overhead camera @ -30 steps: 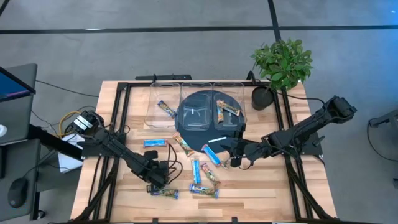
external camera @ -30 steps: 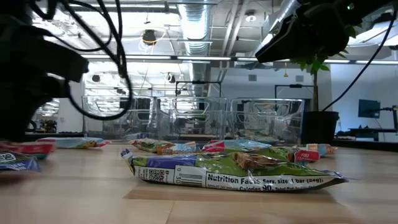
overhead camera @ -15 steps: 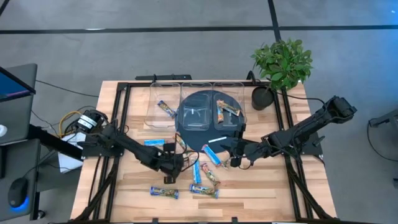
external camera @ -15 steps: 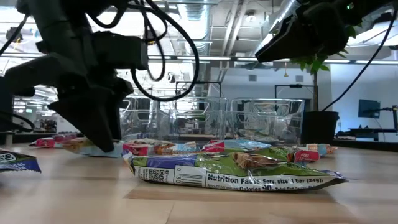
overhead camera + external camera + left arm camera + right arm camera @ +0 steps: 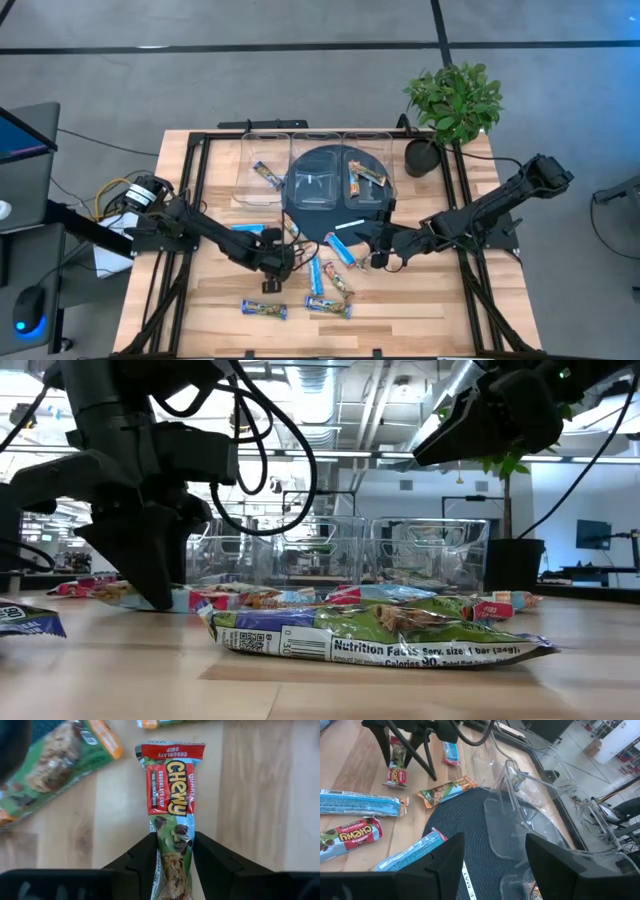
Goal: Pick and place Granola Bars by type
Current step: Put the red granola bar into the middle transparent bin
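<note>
My left gripper (image 5: 277,264) is down at the table near its middle, fingers pointing down. It is open, with one finger on each side of a red-dark Chewy bar (image 5: 170,790) that lies flat on the wood. The fingers stand close against the bar's near half (image 5: 172,865); I cannot tell whether they touch it. The right wrist view also shows this bar (image 5: 397,767). My right gripper (image 5: 377,252) is open and empty, above the near edge of the dark round mat (image 5: 335,200). Blue bars (image 5: 247,229) (image 5: 340,248) (image 5: 316,275) and orange-green ones (image 5: 293,232) lie flat around them.
Three clear bins (image 5: 318,150) stand in a row at the far side; the left one (image 5: 265,175) holds a blue-and-gold bar, the right one (image 5: 367,180) two orange bars. A thin white strip (image 5: 350,223) lies on the mat. Two bars (image 5: 264,309) (image 5: 328,308) lie near the front edge. A potted plant (image 5: 452,105) stands far right.
My left gripper has gone from the table's near left, beside a bar at the front edge, toward the far and right, to the red-dark bar. It has stayed low, and its fingers stand on either side of the bar.
</note>
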Available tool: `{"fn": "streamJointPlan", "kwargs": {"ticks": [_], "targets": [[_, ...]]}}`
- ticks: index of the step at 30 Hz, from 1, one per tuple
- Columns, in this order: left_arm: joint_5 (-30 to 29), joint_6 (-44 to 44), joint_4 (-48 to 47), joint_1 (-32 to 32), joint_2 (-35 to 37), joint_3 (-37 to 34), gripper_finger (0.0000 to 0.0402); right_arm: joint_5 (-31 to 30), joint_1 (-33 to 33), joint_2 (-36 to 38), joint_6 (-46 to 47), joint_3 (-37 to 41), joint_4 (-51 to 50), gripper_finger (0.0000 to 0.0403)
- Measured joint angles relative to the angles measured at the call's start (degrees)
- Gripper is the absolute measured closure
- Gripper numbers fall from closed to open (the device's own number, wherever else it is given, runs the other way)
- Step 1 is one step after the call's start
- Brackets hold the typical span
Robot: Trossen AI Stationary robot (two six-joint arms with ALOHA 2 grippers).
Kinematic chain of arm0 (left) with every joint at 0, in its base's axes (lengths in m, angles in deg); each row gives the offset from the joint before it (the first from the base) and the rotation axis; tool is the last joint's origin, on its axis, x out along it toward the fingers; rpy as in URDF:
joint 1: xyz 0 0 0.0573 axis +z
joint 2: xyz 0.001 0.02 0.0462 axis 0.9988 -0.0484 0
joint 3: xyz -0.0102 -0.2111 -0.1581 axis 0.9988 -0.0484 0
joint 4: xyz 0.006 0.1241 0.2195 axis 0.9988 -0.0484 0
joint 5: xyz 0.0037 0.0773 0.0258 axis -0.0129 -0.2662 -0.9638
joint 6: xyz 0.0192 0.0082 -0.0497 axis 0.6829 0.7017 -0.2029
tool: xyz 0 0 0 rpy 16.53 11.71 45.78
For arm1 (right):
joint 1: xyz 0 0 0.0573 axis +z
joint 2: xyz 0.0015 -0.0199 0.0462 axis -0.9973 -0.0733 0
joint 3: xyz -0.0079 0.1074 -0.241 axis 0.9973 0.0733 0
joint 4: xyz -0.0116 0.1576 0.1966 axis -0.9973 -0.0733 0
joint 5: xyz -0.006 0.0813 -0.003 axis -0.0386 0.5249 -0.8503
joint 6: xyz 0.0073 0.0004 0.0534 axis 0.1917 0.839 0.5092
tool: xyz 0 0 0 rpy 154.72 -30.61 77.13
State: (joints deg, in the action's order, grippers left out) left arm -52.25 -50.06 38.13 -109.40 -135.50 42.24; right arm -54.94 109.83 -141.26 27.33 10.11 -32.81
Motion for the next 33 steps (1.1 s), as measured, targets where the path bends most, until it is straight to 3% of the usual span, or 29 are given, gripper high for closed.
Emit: {"fn": "streamJointPlan", "kwargs": {"ticks": [9, 18, 26, 33], "targets": [[-3.2, 3.39, -0.02, -0.18, 0.04, 1.88, 0.0316, -0.01, 0.0, 0.0, 0.01, 0.0, 0.02, 0.0198], [-6.29, 7.91, -0.22, -0.22, 0.09, 8.0, 0.0319, -0.01, 0.0, 0.0, 0.01, 0.0, 0.02, 0.0198], [-22.1, 9.11, -5.66, 1.4, 0.13, 16.62, 0.0319, 0.01, 0.0, 0.0, 0.89, 0.0, 0.0, 0.0198], [-37.24, 9.55, -8.0, 7.46, 0.17, 21.86, 0.0319, -0.01, -0.04, 0.0, 2.33, 0.0, 0.01, 0.0198]]}}
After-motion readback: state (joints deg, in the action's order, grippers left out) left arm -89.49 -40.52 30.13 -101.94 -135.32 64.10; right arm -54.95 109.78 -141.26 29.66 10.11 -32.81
